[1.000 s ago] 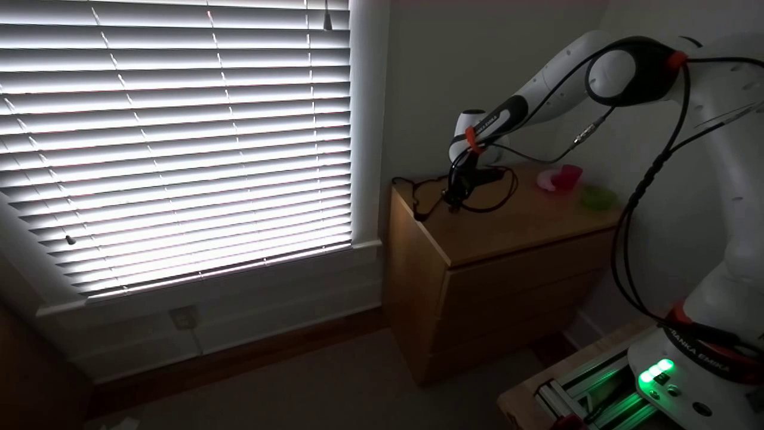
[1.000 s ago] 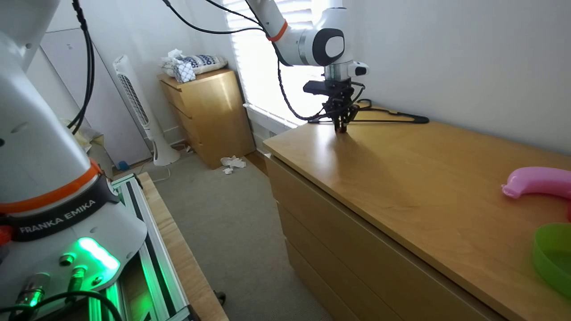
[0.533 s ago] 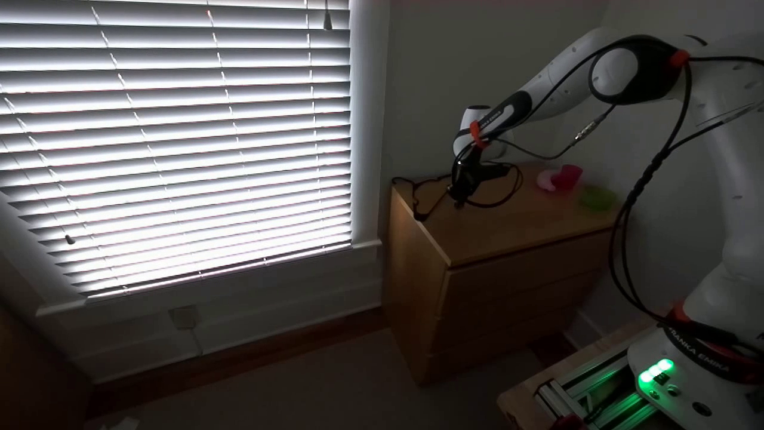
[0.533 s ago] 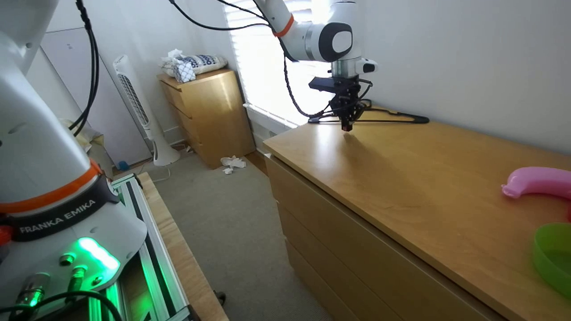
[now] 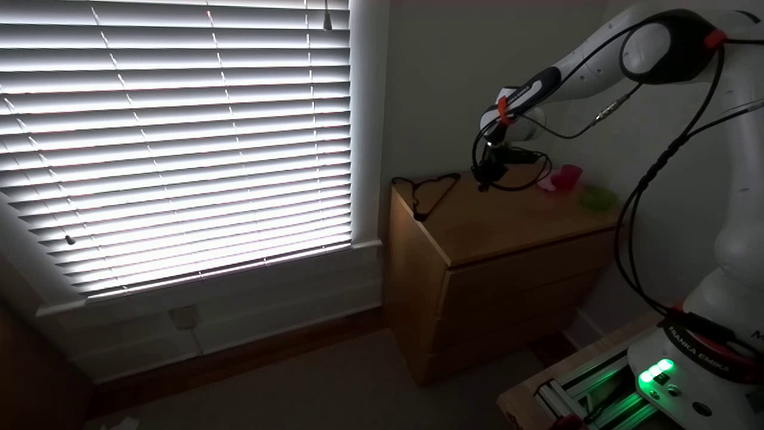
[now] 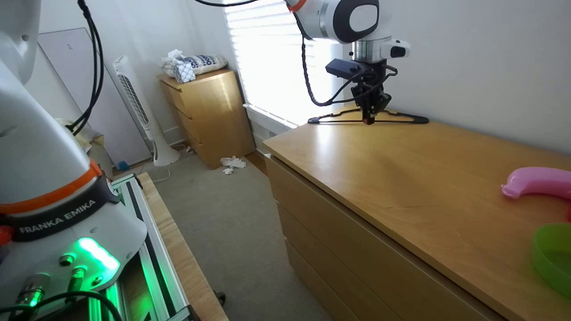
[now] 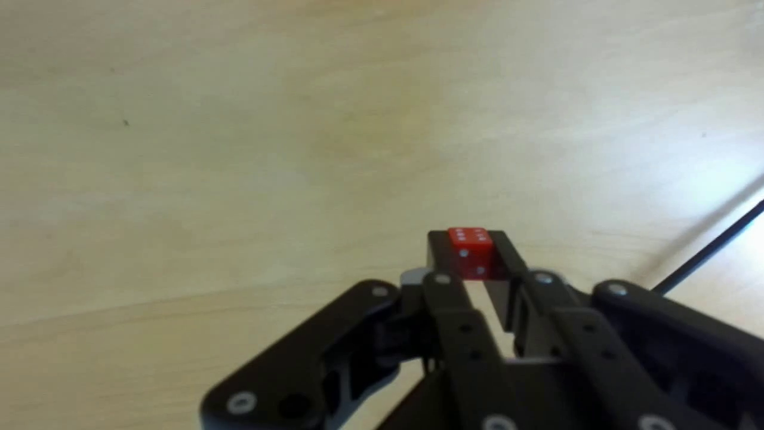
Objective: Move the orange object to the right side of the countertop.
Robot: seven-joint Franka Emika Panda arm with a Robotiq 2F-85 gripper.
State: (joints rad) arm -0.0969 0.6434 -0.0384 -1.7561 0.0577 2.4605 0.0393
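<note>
You are working over the wooden counter (image 6: 428, 196), which is stretching across the right half of an exterior view. A black hanger (image 6: 339, 121) is lying on it, right of centre in the upper half. Your tool (image 6: 368, 117) is pointing down above the counter, overlapping the hanger in that frame. A green bowl (image 6: 545, 267) is sitting at the lower right, a curved pink item (image 6: 539, 180) lying higher at the right edge. In the wrist view, your tool is pinching the task's red die (image 7: 471, 254) between its fingertips, slightly right of and below centre.
</note>
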